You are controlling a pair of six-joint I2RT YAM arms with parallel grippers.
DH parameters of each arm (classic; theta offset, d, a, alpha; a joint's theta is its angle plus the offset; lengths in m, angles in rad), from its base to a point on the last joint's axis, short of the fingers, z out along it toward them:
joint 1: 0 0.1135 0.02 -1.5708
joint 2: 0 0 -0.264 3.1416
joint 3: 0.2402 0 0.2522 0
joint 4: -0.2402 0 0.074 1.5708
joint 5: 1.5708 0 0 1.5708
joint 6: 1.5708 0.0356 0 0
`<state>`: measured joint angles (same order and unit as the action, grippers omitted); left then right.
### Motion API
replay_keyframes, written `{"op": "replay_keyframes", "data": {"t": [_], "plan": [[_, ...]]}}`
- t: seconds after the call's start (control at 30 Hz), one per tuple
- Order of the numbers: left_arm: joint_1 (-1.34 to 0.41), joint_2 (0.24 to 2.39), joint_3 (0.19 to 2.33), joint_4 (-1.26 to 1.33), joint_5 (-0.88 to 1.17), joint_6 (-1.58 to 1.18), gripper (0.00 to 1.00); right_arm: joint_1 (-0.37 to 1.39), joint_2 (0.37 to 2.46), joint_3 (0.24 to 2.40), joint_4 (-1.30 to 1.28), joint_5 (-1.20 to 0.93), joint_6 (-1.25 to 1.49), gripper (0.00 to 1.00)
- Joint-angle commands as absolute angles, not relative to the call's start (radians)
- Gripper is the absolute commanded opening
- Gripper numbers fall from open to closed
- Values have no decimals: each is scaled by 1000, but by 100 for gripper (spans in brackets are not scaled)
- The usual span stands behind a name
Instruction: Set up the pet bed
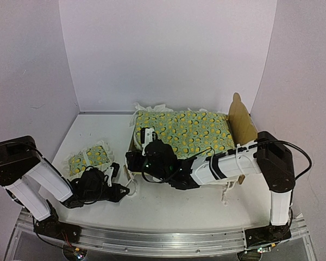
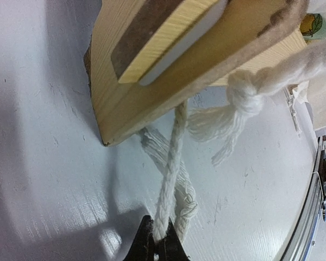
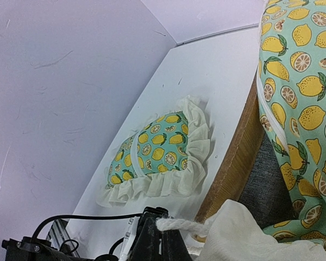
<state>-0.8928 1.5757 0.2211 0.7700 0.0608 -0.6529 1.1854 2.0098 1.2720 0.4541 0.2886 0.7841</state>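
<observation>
Where uncovered, the pet bed shows pale plywood.

One bed — one quilt, one pillow.

Robot lab booth: plain white walls box in white table on 3 sides; aluminium rail at table's near edge, left arm and right arm bolted there.
</observation>
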Motion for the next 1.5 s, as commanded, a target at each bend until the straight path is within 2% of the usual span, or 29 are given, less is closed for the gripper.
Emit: {"op": "replay_keyframes", "data": {"t": [0.0, 0.27, 0.43, 0.47, 0.6, 0.67, 0.73, 0.83, 0.93, 1.03, 1.17, 1.47], "plan": [[-891, 1539, 214, 821, 99, -638, 0, 1193, 2058, 1341, 519, 288, 796, 0], [-899, 1430, 189, 828, 161, -607, 0, 1222, 2133, 1399, 398, 313, 669, 0], [-902, 1383, 175, 826, 206, -590, 0, 1223, 2143, 1519, 118, 318, 583, 0], [-902, 1378, 176, 826, 207, -592, 0, 1223, 2125, 1529, 78, 294, 564, 8], [-901, 1359, 196, 823, 216, -600, 0, 1220, 2027, 1535, -125, 146, 509, 48], [-900, 1357, 203, 818, 218, -606, 0, 1221, 1979, 1523, -246, 99, 491, 55], [-899, 1350, 209, 791, 205, -620, 0, 1220, 1915, 1452, -246, 34, 478, 61], [-892, 1328, 231, 698, 185, -633, 0, 1220, 1858, 1372, -245, 7, 454, 63], [-890, 1273, 235, 646, 166, -634, 0, 1220, 1867, 1321, -207, -27, 415, 61], [-887, 1227, 252, 561, 116, -610, 0, 1221, 1923, 1302, -127, -38, 361, 53], [-860, 1234, 275, 463, 85, -599, 0, 1221, 2014, 1328, -73, 54, 268, 44], [-853, 1313, 292, 447, 122, -615, 0, 1221, 2152, 1352, 89, 254, 183, 47]]}}
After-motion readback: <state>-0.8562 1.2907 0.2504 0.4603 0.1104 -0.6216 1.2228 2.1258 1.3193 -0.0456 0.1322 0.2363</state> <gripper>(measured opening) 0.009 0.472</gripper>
